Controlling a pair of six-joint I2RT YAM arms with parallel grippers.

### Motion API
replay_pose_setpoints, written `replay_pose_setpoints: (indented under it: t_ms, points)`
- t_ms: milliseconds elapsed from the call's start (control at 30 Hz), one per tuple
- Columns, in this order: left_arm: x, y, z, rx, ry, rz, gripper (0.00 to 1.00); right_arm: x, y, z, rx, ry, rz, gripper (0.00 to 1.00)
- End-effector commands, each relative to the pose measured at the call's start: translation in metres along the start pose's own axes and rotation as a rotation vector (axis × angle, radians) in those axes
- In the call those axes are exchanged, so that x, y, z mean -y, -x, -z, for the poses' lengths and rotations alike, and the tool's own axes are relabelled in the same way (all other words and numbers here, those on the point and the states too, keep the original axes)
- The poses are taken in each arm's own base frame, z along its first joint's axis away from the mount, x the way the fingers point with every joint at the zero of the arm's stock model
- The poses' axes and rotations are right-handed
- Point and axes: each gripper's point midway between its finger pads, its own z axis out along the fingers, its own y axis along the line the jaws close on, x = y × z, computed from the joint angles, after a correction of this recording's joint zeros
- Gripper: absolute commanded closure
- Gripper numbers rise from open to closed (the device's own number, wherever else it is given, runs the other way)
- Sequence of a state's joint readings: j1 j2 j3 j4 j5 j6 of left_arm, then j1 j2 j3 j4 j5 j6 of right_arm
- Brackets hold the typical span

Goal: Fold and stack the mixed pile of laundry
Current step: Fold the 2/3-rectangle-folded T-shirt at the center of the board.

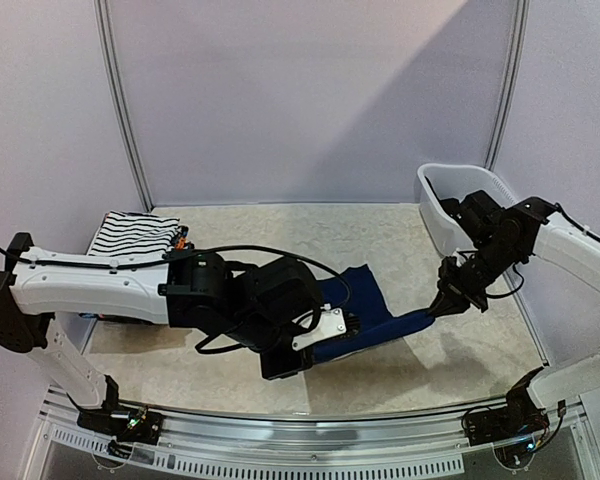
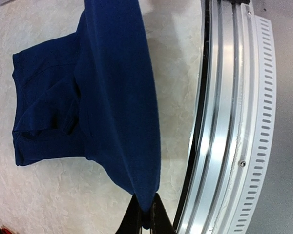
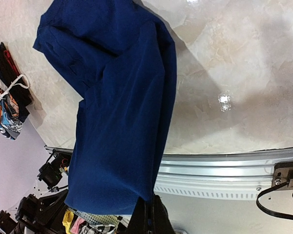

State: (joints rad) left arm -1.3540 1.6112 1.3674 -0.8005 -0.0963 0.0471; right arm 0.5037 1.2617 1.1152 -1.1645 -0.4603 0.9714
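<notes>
Clearly soft and light, the plain navy blue cloth garment (image 1: 375, 312) sags, its 12 o'clock part resting on the pale marbled table (image 1: 280, 232). At its 8 o'clock the left gripper (image 2: 144, 214) and at 3 o'clock the right gripper (image 3: 149, 214) are pinched tight on its edge; corners probably suit gripping best.

The garment (image 1: 370, 300) is about in the middle of the table (image 1: 280, 235), its far part resting on the surface and its near edge lifted. The left gripper (image 2: 145, 218) pinches the left end of this edge and the right gripper (image 1: 443, 306) pinches the right end. Left of the garment and farther back, a stack of garments (image 1: 132, 235) sits at the table's left edge. Right of the garment and behind it stands the tub (image 1: 458, 205). In front of the garment runs the rail (image 1: 310, 440).
</notes>
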Motion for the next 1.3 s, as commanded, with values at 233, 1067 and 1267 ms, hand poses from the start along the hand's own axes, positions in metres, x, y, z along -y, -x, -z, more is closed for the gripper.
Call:
replay_pose_setpoints:
  t_ms: [233,1067,1267]
  points:
    - [-0.043,0.007,0.02,0.021,0.027,0.116,1.0,-0.028,0.042,0.017,0.089,-0.133,0.089,1.0]
    - [-0.136,0.01,-0.011,-0.046,0.047,0.261,1.0,-0.087,0.148,0.018,0.127,-0.175,0.19,1.0]
    - [-0.152,0.006,-0.02,-0.061,0.045,0.312,1.0,-0.097,0.167,0.007,0.107,-0.158,0.201,1.0]
